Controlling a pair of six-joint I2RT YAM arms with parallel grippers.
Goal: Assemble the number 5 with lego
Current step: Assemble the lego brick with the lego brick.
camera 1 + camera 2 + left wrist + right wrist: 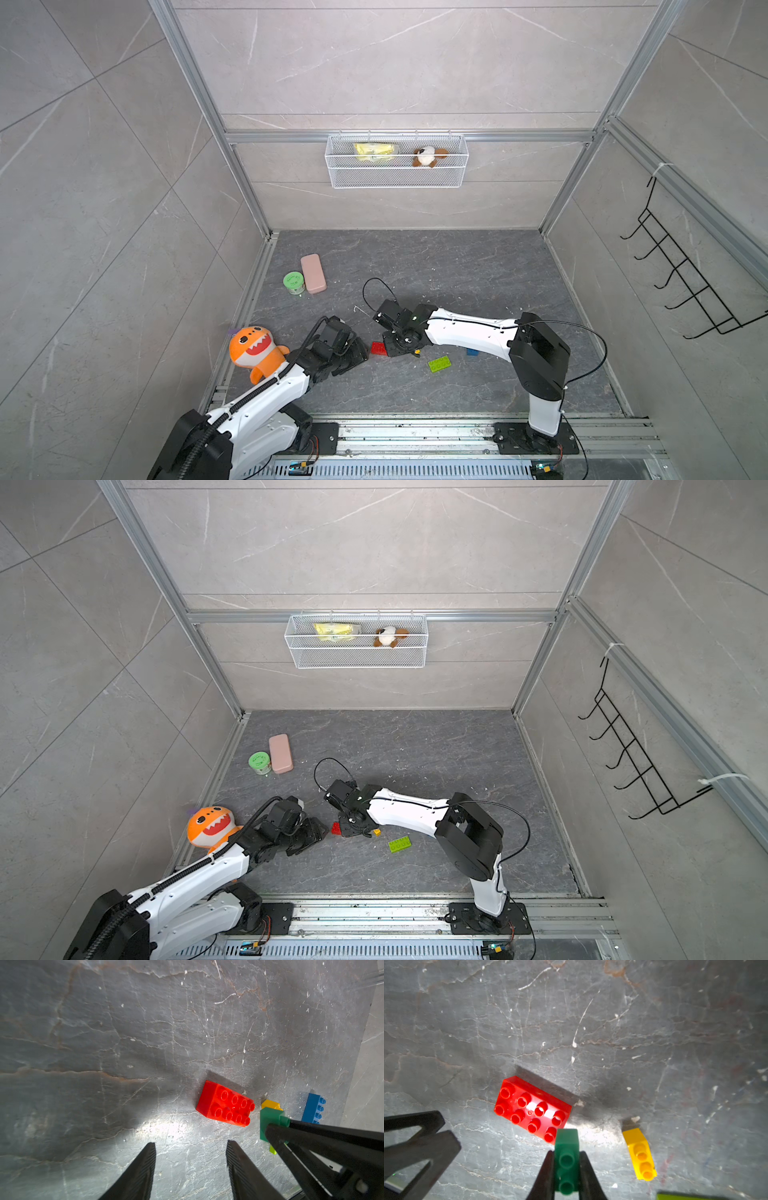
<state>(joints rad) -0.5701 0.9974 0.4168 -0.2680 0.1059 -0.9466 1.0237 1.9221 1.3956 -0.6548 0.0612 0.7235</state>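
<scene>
My right gripper (566, 1152) is clenched on the dark-green brick (566, 1139) and holds it just beside the red brick (532, 1108). In both top views, my left gripper (190, 1142) is released and empty, at about 9 o'clock from the red brick. The yellow brick (640, 1153) lies at 3 o'clock, the lime-green brick (439, 364) between 3 and 4 o'clock, and the blue brick (312, 1108) farther at 3 o'clock.

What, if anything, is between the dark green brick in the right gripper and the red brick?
Nothing visible. The right gripper holds the dark green brick close by the red brick, with no object between them. The yellow brick lies off to the side.
</scene>
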